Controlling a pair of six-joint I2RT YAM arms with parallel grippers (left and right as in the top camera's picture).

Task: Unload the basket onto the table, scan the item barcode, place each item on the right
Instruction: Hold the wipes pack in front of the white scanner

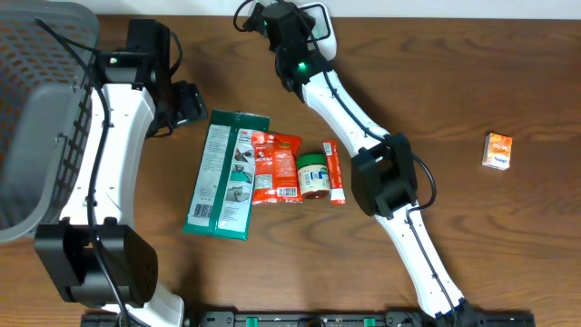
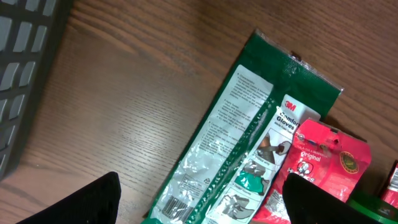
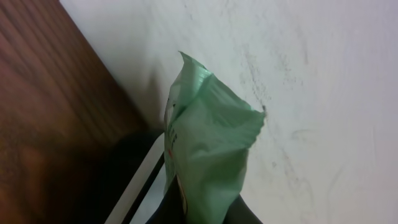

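In the right wrist view my right gripper [image 3: 204, 210] is shut on a pale green packet [image 3: 208, 143], held up against a white wall past the table's far edge. From overhead that gripper [image 1: 260, 18] sits at the far edge and the packet cannot be made out. My left gripper [image 1: 188, 103] is open, hovering over the upper left end of a green 3M glove pack [image 1: 224, 173]. In the left wrist view its dark fingertips [image 2: 93, 202] straddle the glove pack [image 2: 249, 130], whose barcode [image 2: 177, 208] faces up. Nothing is between them.
Right of the glove pack lie a red snack packet [image 1: 275, 166], a small green-lidded jar [image 1: 314, 174] and a thin red stick packet [image 1: 335, 173]. An orange box [image 1: 497, 150] sits far right. A grey mesh basket [image 1: 32, 118] fills the left edge.
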